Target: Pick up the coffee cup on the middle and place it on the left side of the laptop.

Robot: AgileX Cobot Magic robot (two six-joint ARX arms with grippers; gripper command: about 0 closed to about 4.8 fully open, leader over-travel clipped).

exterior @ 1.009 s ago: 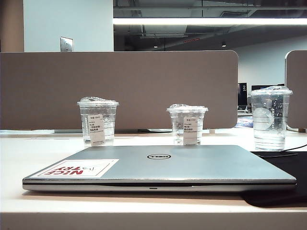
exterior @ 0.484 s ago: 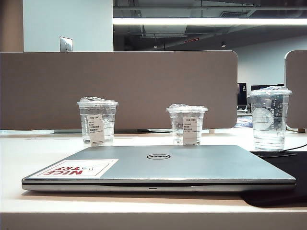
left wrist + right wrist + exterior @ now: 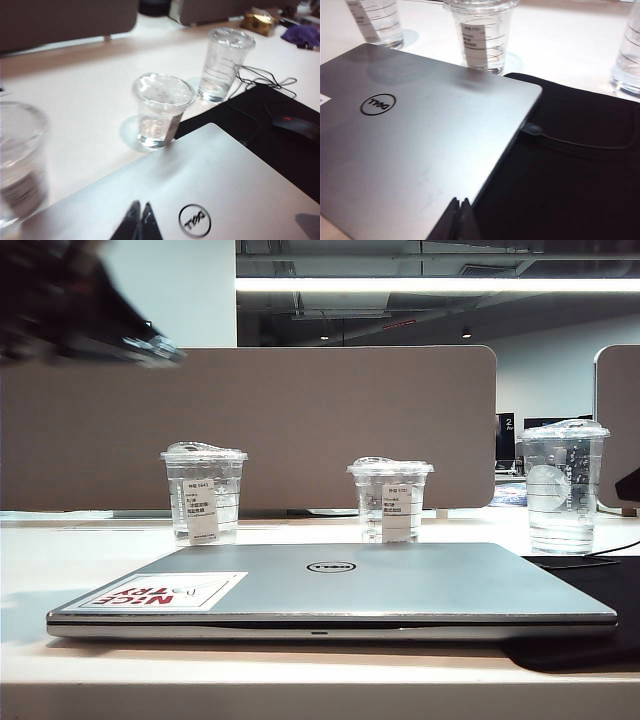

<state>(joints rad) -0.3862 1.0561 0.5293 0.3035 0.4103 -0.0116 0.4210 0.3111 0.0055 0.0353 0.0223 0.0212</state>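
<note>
The coffee cup (image 3: 390, 500), short, clear and lidded with a straight white label, stands in the middle behind the closed silver laptop (image 3: 400, 585). It also shows in the left wrist view as coffee cup (image 3: 161, 112) and in the right wrist view as coffee cup (image 3: 482, 37). My left gripper (image 3: 140, 206) is shut and empty, moving fast, high at the left. In the exterior view its arm is a dark blur (image 3: 80, 310) high at the left. My right gripper (image 3: 459, 201) is shut and empty, outside the exterior view.
A similar short cup (image 3: 203, 495) stands at the back left and a taller clear cup (image 3: 563, 485) at the back right. A black mat (image 3: 570, 185) with a cable (image 3: 570, 142) lies right of the laptop. A mouse (image 3: 295, 125) rests on the mat. A grey partition (image 3: 300, 420) closes the back.
The left arm has swung into the exterior view at the top left, blurred by motion. A dark sliver of the right arm now shows at the right edge. Cups and laptop have not moved.
</note>
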